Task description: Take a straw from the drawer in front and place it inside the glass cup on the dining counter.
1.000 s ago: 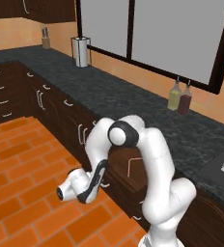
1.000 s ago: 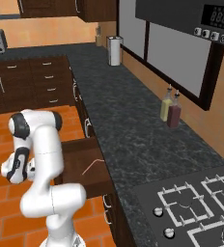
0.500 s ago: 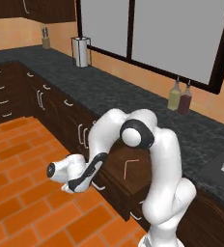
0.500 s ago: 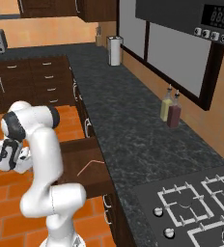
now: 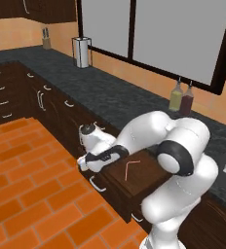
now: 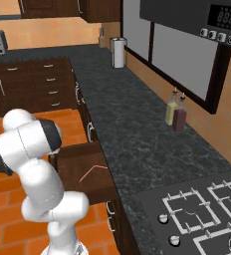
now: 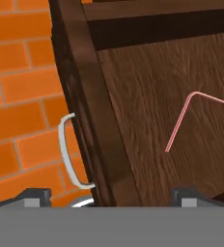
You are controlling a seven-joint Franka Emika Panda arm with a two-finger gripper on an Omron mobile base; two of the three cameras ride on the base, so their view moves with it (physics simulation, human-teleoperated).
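Observation:
The drawer (image 5: 149, 176) stands pulled out from under the black counter, dark brown wood with a curved silvery handle (image 7: 68, 149) on its front. The thin pink straw (image 7: 181, 123) with a bent tip lies loose on the drawer's floor (image 6: 76, 164); the straw (image 5: 129, 168) also shows from the base, and again (image 6: 90, 172). My gripper (image 5: 84, 163) hovers over the drawer's front edge, open and empty. In the hand view the gripper (image 7: 111, 195) straddles the front board, the straw ahead and to the right. The glass cup and the dining counter are out of view.
A black granite counter (image 6: 132, 129) runs above the drawer, with two bottles (image 5: 181, 96) and a steel canister (image 5: 82, 52) by the window. A stove (image 6: 207, 209) sits at its near end. Orange brick floor (image 5: 27, 189) spreads in front of the cabinets.
The hand has swung from low over the floor up and back to the drawer's front edge. Its jaws have spread apart. The drawer stays pulled out and the straw has moved a little outward with it.

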